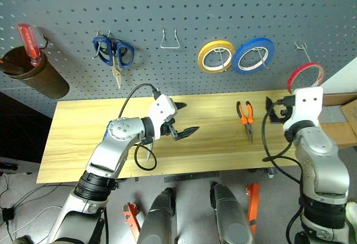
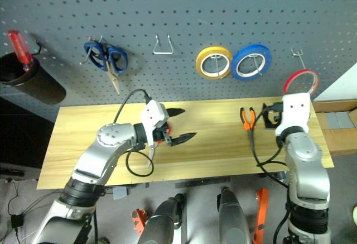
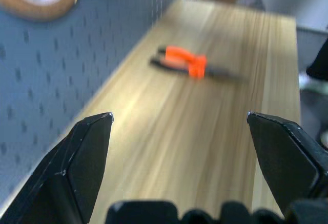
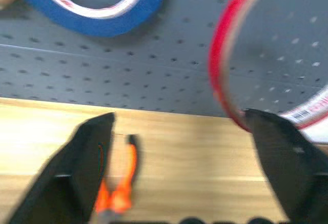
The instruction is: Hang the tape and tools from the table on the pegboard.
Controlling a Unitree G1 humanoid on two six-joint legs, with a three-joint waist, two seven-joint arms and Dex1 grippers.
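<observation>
A long table [image 1: 78, 138] of pale yellowish wood planks stands against a dark grey pegboard [image 1: 184, 9] dotted with rows of small holes. Small pliers [image 1: 246, 119] with orange-and-black arms lie flat on the table's right half. Their long axis runs from the pegboard side toward the near edge, handles toward the board and nose toward the robot.

A thin red ring of tape [image 1: 305, 75] sits against the pegboard at its far right, just above the table and directly behind the right arm. It hangs from a wire hook.

The left gripper [image 1: 183, 119] is held low over the middle of the table, pointing along the tabletop toward the pliers, well apart from them. Its two black fingers [image 3: 84, 157] are spread wide with nothing between them. The left arm reaches in from the lower left with the elbow bent.

The right gripper [image 4: 179, 131] points roughly level at the pegboard, close to the red tape. Its fingers are parted wide and grip nothing, and the lower rim of the ring lies just beside one fingertip. The right forearm rises steeply at the table's right end.

Also on the pegboard are scissors with blue loops [image 1: 114, 54], a yellow tape roll [image 1: 216, 56] and a blue tape roll [image 1: 254, 55].
</observation>
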